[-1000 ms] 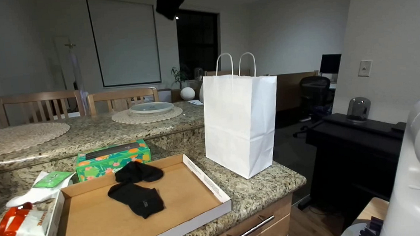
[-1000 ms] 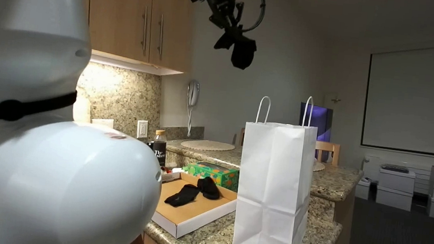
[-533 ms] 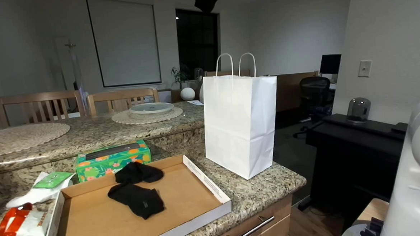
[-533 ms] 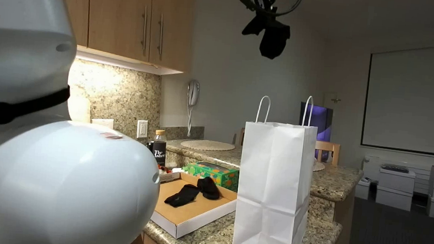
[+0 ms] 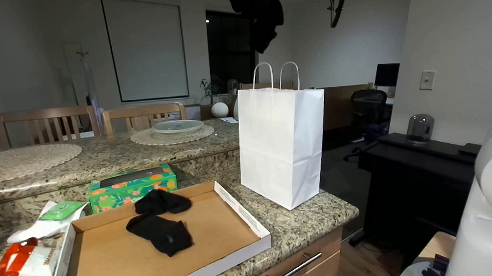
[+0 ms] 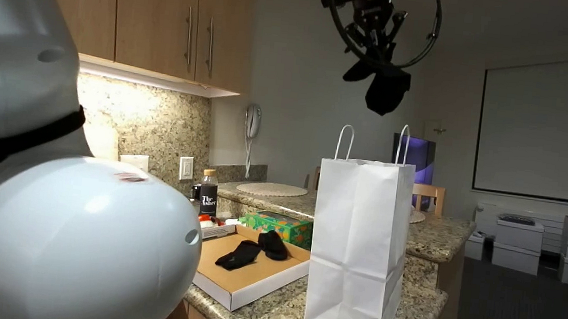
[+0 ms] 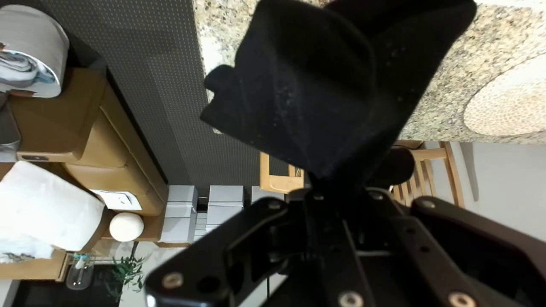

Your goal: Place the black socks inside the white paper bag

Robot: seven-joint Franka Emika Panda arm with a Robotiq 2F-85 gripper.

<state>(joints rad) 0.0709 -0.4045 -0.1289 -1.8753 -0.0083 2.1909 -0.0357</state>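
Up there the tool (image 7: 336,189) pinches a black sock (image 6: 387,90), limp and higher than the bag (image 6: 353,223), while two more socks (image 5: 162,235) lie in the box (image 5: 219,227) on the tabletop (image 5: 294,221), all likely light, soft, best nipped mid-length.

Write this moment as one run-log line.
claw: shut on black sock fabric | position: above white paper bag, not yet inside | bag: upright on granite counter | cardboard tray: more black socks lying inside

Socks (image 5: 162,237) lie in the tray (image 5: 221,236), left of the bag (image 5: 267,141) in both exterior views.
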